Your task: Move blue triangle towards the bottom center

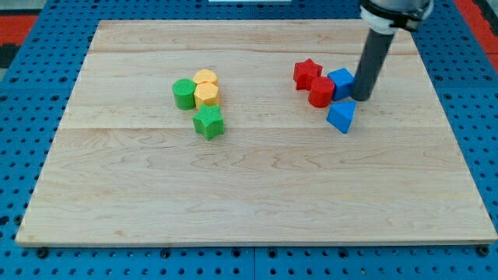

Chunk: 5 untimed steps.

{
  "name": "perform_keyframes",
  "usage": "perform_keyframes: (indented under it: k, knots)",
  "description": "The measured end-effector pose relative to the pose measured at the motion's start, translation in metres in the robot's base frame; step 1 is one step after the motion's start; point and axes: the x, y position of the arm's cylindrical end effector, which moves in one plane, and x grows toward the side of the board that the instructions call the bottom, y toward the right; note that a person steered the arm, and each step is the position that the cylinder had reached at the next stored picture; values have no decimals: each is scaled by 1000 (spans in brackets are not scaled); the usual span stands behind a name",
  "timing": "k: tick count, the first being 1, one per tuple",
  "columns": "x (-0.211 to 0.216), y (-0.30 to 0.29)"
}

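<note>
The blue triangle (341, 117) lies on the wooden board (249, 187) at the view's right, just below a cluster of blocks. My tip (361, 97) stands just above and to the right of the blue triangle, close to it, and right beside the blue cube (341, 82). Whether the tip touches either block cannot be told. A red star (306, 73) and a red cylinder (320, 92) sit to the left of the blue cube.
At the view's left of centre stand a green cylinder (184, 93), a yellow heart (205, 78), a yellow hexagon (207, 95) and a green star (208, 123), packed together. A blue pegboard (23, 117) surrounds the board.
</note>
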Motion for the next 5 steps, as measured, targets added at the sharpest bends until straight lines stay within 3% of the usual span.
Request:
perform_keyframes:
  k: [1, 3, 5]
  knots:
    - [-11, -22]
    - [55, 3]
    - [40, -11]
